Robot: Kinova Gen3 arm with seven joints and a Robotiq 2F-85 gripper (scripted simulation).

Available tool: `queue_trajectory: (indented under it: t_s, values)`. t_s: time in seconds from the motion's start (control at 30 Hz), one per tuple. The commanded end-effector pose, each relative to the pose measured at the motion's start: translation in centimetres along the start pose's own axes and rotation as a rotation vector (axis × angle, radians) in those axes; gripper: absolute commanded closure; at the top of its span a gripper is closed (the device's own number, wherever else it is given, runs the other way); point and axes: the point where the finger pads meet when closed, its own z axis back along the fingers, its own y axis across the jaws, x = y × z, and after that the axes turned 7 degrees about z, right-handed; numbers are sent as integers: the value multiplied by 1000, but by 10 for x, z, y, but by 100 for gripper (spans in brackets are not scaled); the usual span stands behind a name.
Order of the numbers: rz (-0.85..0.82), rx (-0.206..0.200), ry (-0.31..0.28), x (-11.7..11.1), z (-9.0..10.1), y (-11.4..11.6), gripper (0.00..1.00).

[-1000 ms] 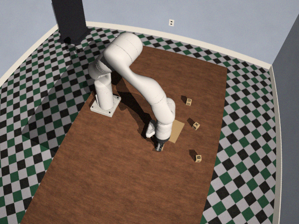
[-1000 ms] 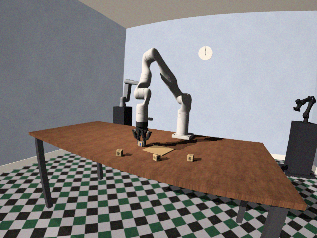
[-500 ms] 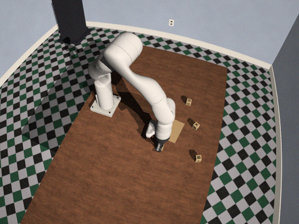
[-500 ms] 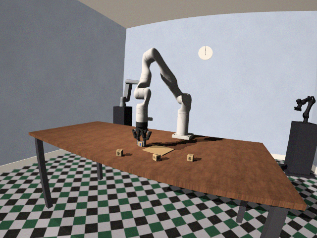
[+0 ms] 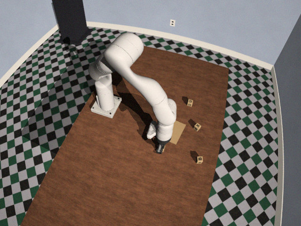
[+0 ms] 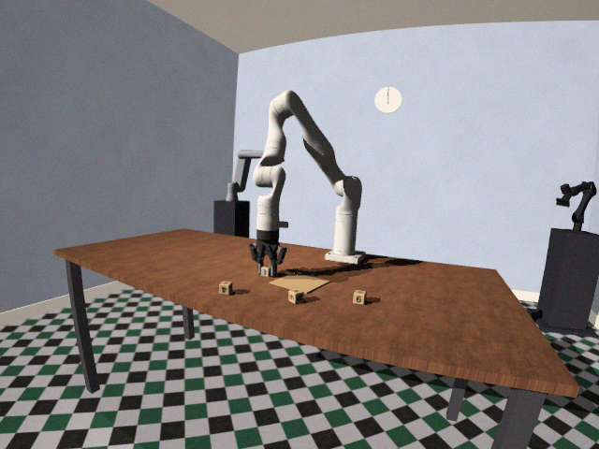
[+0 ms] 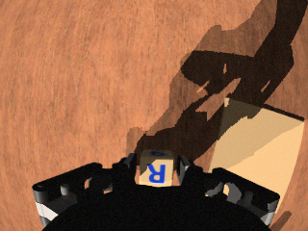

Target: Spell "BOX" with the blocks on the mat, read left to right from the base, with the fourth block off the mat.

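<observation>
Two gaps flank the R-marked block [image 5: 163,149] [image 6: 265,271] [image 7: 156,174] within the parted claw [image 5: 160,150] [image 6: 266,273] [image 7: 157,169]; withdrawal should be straight up, brushing neither side.

The table [image 5: 109,170] [image 6: 338,309] [image 7: 87,87] looks like matt wood; the mat [image 5: 178,132] [image 6: 300,282] [image 7: 255,144], perhaps paper.

From here I take this for a robotics lab: my white jointed robot arm [image 5: 148,90] [image 6: 316,139] is bolted to a long brown wooden table [image 5: 104,165] [image 6: 411,309], and a grey robot arm [image 6: 241,168] and a black robot arm [image 6: 582,197] stand on dark pedestals behind it. The room has plain blue walls, a round white clock [image 6: 387,99] and a green, black and pale checkered floor [image 5: 34,155] [image 6: 203,386].
</observation>
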Motion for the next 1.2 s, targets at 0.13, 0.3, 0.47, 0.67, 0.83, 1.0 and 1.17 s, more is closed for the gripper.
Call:
queue_trajectory:
  t_s: [0.13,0.3,0.47,0.67,0.83,1.0,1.17]
  values:
    - [0,-1,-1,0,2,0,54]
    - [0,-1,-1,0,15,0,54]
    - [0,-1,-1,0,40,0,54]
    - [0,-1,-1,0,67,0,54]
    - [0,-1,-1,0,83,0,54]
    - [0,-1,-1,0,90,0,54]
    - [0,-1,-1,0,91,0,0]
